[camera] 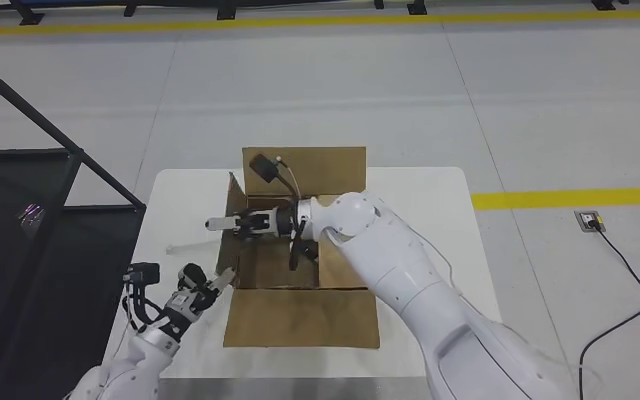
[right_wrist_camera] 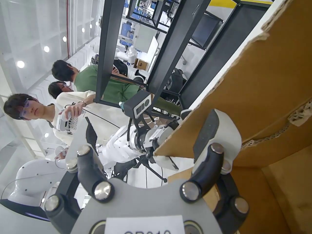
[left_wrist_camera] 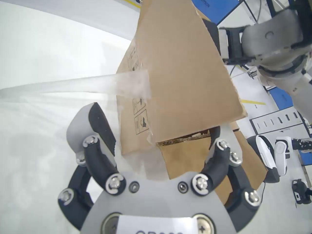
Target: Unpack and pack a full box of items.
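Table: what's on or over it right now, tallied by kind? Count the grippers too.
Cardboard box: 1
Clear tape strip: 1
Grippers: 2 (left gripper, right gripper)
Total: 4

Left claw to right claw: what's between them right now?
The box's upright side flap stands between the left claw and the right claw; both wrist views show it.

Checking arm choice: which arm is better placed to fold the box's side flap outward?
Right, likely. The right claw is open astride the side flap; the left claw, also open, sits outside the box by its near corner.
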Controlling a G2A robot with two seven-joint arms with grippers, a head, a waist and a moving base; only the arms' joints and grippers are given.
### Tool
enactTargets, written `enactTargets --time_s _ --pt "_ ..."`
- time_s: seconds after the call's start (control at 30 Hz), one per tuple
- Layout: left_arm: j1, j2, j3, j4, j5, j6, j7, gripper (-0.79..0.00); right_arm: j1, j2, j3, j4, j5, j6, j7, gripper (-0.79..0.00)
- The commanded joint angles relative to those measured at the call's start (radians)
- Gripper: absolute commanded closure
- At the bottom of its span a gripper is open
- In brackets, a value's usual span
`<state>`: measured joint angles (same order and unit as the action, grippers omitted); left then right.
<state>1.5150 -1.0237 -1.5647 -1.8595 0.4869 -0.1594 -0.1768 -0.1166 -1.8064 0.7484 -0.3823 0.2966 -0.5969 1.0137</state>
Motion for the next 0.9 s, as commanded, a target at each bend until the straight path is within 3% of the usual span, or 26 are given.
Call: enactTargets --time_s 0.0,0.37,0.67,0.87 --pt "0.003 -0.001 -0.017 0.005 -0.016 -0.003 0.006 -0.785 0.005 -0.003 0.000 0.004 -0.004 -0.019 0.005 -0.785" --pt "0.069 0.001 -0.122 0.052 -0.017 -0.030 0.010 -0.785 0.011 0.020 0.040 0.008 -0.054 -0.171 -0.095 -0.785" --pt "0.052 -0.001 -0.139 0.109 -0.095 -0.046 -0.075 -0.785 -0.048 0.086 0.121 -0.076 -0.068 -0.318 -0.128 -0.785" --pt "0.030 -0.004 -0.149 0.112 -0.144 -0.050 -0.090 -0.785 -0.120 0.139 0.174 -0.214 -0.132 -0.298 -0.138 -0.785"
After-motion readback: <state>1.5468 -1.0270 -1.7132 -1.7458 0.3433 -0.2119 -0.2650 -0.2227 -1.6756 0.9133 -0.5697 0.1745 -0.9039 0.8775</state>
